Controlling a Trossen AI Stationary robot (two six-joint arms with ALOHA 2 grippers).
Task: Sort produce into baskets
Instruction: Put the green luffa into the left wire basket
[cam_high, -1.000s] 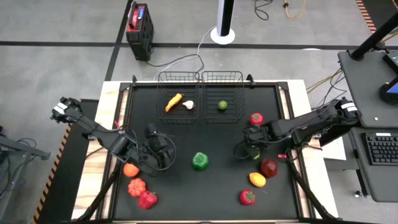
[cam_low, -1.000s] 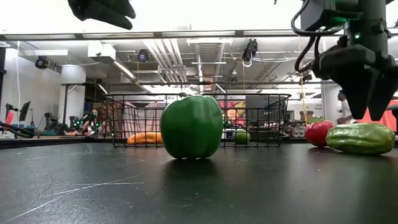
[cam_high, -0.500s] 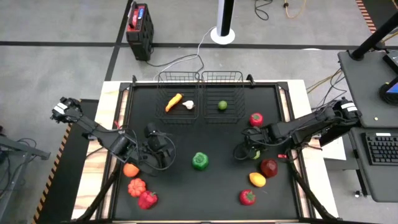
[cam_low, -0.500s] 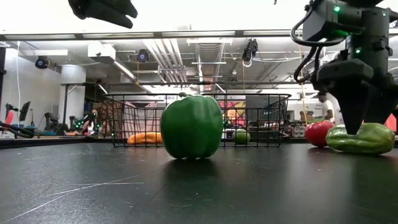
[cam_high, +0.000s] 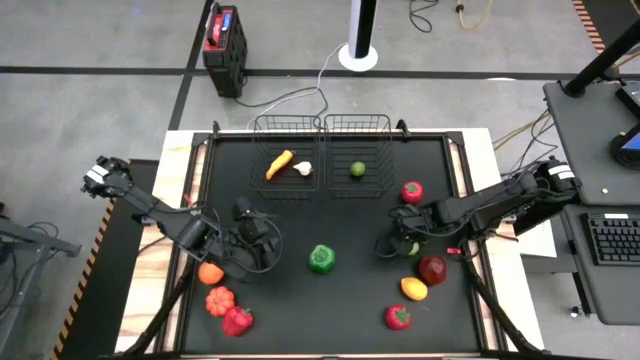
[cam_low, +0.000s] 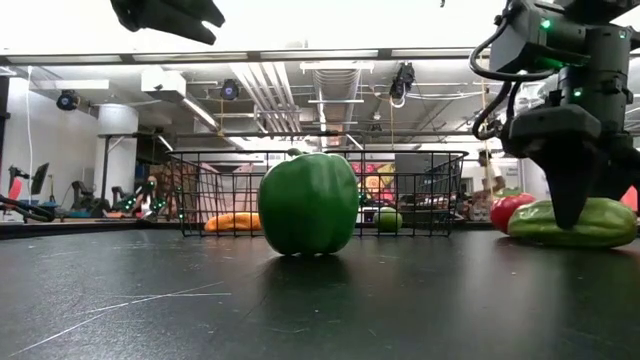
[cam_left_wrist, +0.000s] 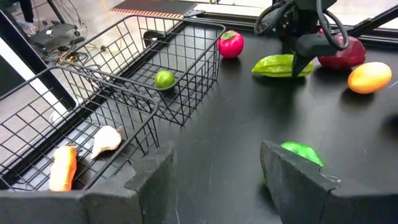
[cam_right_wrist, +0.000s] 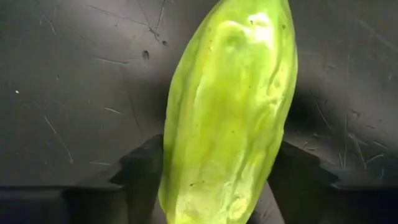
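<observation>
While lying flat, cucumber (cam_right_wrist: 227, 112) sits in right pincer (cam_low: 578, 200).

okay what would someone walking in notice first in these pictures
Probably the green bell pepper, big and alone mid-table in the low view. Next, the right gripper down over the pale green cucumber at the table's right, jaws either side of it. The two wire baskets sit at the far edge.
</observation>
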